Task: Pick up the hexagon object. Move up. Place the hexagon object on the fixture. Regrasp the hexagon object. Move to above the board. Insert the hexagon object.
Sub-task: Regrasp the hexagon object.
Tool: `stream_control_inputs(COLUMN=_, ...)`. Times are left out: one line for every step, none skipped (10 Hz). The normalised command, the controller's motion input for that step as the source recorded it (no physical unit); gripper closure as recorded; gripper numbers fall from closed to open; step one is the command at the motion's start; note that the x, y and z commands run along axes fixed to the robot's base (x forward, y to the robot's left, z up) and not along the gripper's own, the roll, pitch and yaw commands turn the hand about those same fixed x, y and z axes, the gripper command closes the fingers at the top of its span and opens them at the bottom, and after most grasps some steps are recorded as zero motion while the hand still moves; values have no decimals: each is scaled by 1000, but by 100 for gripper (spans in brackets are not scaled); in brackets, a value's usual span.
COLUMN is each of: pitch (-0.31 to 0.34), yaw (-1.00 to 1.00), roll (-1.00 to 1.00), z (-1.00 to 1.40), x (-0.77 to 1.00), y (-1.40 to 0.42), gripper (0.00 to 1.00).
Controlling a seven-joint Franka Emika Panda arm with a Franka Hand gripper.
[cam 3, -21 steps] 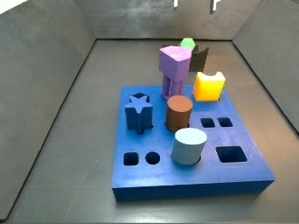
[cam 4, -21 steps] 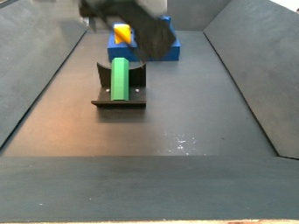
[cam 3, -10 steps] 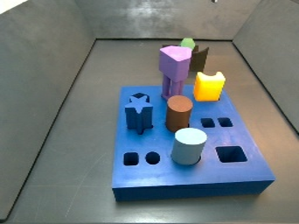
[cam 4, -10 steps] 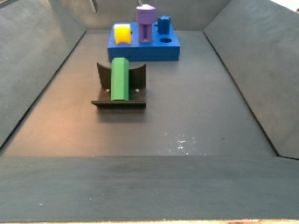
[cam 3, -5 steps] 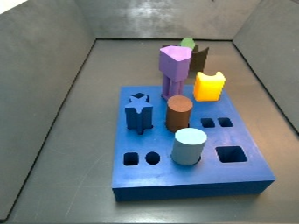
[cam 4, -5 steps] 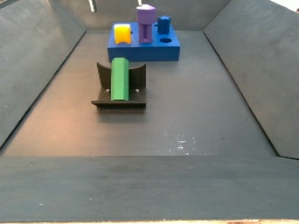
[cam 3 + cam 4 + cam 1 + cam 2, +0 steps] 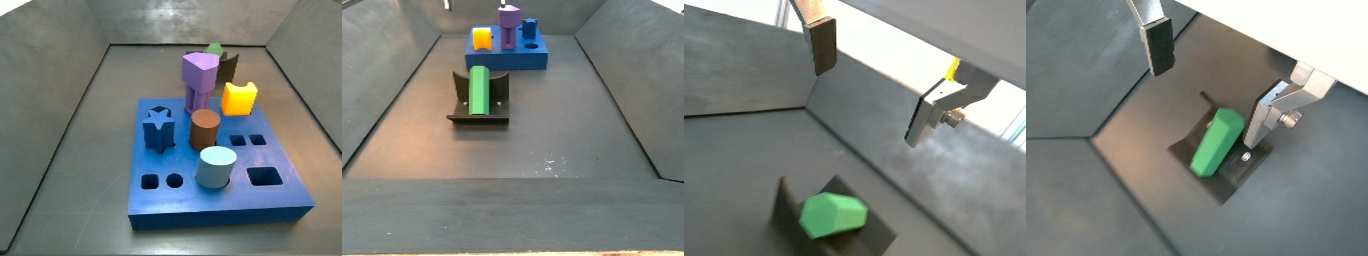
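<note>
Hexagon object point(image 7: 478, 88): lay lengthwise on the fixture point(image 7: 496, 106), untouched.
Gripper point(image 7: 1212, 85): hung high above the peg with jaws spread wide, holding nothing.
Board point(image 7: 529, 57): sat beyond the fixture, carrying coloured pegs.

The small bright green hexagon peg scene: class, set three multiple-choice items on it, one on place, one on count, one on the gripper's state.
1. Where does the small bright green hexagon peg lie?
A. on the dark, nearly black fixture
B. in a hole of the flat blue board
C. between the fingers

2. How many pegs stand on the board in a side view?
A. two
B. five
C. eight

3. What is the state of the two-finger gripper, above the fixture?
A. shut on the peg
B. open, holding nothing
C. shut on a yellow block

Answers: 1 A, the peg rests on the fixture, apart from the board. 2 B, purple, yellow, dark blue, brown and pale cylinder. 3 B, both wrist views show its fingers wide apart with nothing between them.
</note>
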Motion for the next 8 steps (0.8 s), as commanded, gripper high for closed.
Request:
stream_control_inputs(pitch=38, yaw=24, roll=1000, z=-11, x=57, y=-29, gripper=0)
stream_control_inputs(pitch=78, yaw=37, roll=1000, z=-15, x=72, y=-32, gripper=0)
stream_control_inputs(pitch=109, yaw=49, roll=921, z=-16, x=83, y=-37, gripper=0)
stream_control_inputs(pitch=126, yaw=72, roll=663, z=-11, x=90, y=-40, gripper=0)
stream_control_inputs(pitch=133, yaw=86, roll=533, z=-14, x=93, y=-43, gripper=0)
stream_control_inputs(pitch=130, yaw=112, roll=317, z=-12, x=93, y=-30, gripper=0)
stream_control_inputs(pitch=113, yaw=135, roll=216, z=-10, x=85, y=-29, gripper=0)
stream_control_inputs(pitch=168, yaw=171, roll=199, z=-1000, x=32, y=75, gripper=0)
